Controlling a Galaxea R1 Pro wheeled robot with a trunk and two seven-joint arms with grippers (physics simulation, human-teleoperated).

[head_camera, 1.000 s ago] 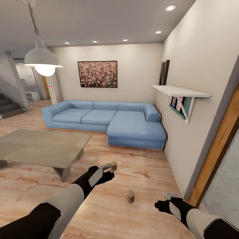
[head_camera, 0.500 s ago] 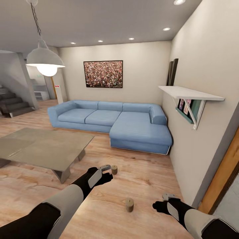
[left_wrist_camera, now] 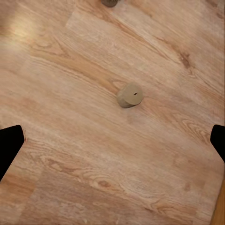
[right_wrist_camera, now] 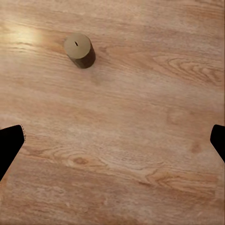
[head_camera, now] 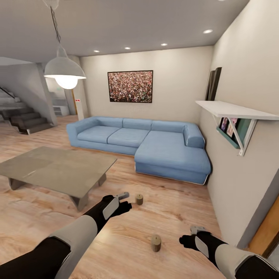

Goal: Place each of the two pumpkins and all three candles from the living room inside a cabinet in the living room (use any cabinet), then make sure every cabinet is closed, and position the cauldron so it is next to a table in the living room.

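Observation:
Two short tan candles stand on the wooden floor: one candle (head_camera: 139, 199) just past my left gripper (head_camera: 123, 195), the other candle (head_camera: 155, 242) between my two arms. The left wrist view looks down on a candle (left_wrist_camera: 129, 95) ahead of the open left gripper (left_wrist_camera: 112, 145), with a second candle (left_wrist_camera: 110, 2) at the frame's edge. A candle (right_wrist_camera: 79, 50) stands ahead of my open right gripper (right_wrist_camera: 112, 145), which hovers low at the right (head_camera: 197, 230). The low grey-beige table (head_camera: 54, 168) is to the left. Pumpkins, cabinet and cauldron are out of view.
A blue corner sofa (head_camera: 147, 143) stands against the back wall under a picture (head_camera: 130, 86). A white wall shelf (head_camera: 236, 110) juts out on the right. A pendant lamp (head_camera: 64, 71) hangs above the table. Stairs (head_camera: 23, 118) rise at far left.
The whole picture has shifted right, so the camera has turned left. Both arms keep their pose in the view and both grippers stay open.

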